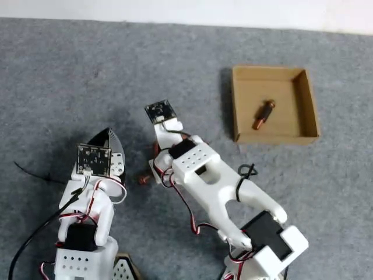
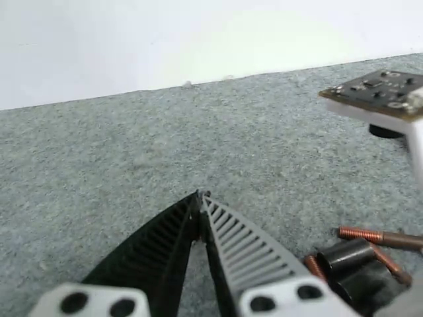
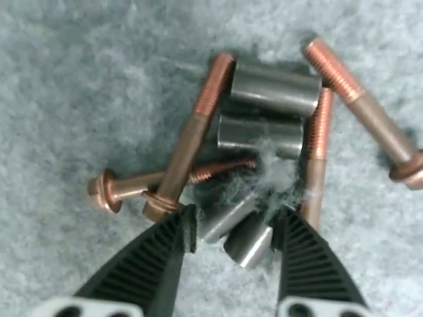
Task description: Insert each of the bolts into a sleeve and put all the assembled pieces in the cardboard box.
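Note:
A pile of copper bolts and grey metal sleeves lies on the grey carpet. My right gripper hangs open just over the pile, with two short sleeves lying between its fingers. In the high view, one bolt sticks out beside the right arm. My left gripper is shut on nothing and hangs well above the carpet, to the left of the pile. The cardboard box stands at the back right and holds one assembled piece.
A black cable trails over the carpet left of the left arm. The right arm's camera board hangs above the pile. A pale strip of wall borders the carpet's far edge.

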### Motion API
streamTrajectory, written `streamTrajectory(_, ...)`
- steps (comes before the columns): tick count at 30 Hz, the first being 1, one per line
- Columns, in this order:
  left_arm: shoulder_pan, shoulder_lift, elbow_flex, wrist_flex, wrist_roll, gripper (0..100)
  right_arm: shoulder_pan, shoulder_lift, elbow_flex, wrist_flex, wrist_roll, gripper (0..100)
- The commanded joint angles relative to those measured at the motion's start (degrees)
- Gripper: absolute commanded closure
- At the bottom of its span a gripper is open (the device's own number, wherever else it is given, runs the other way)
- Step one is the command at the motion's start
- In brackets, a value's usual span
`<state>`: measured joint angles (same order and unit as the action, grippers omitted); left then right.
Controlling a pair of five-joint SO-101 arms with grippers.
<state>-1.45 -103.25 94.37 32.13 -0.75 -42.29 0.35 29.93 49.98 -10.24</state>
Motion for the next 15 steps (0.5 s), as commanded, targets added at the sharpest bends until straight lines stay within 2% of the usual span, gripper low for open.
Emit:
streamTrajectory(1,-0.57,-0.84,-1.54,-1.14,0.09,99,-1.10,6.29,-4.44,1.01,-0.62,83.3)
streamTrajectory(7,-0.57,-0.84,-1.45,-1.14,0.09,99,-1.54,8.84,-10.95,9.10,-0.62,84.7)
streamTrajectory(12,-0.57,-0.84,-1.45,-1.14,0.00,99,-1.54,9.10,-11.21,9.10,-0.62,95.0)
streamTrajectory(15,-0.57,-0.84,-1.36,-1.14,0.00,99,-1.63,9.10,-11.21,9.36,-0.26,95.3)
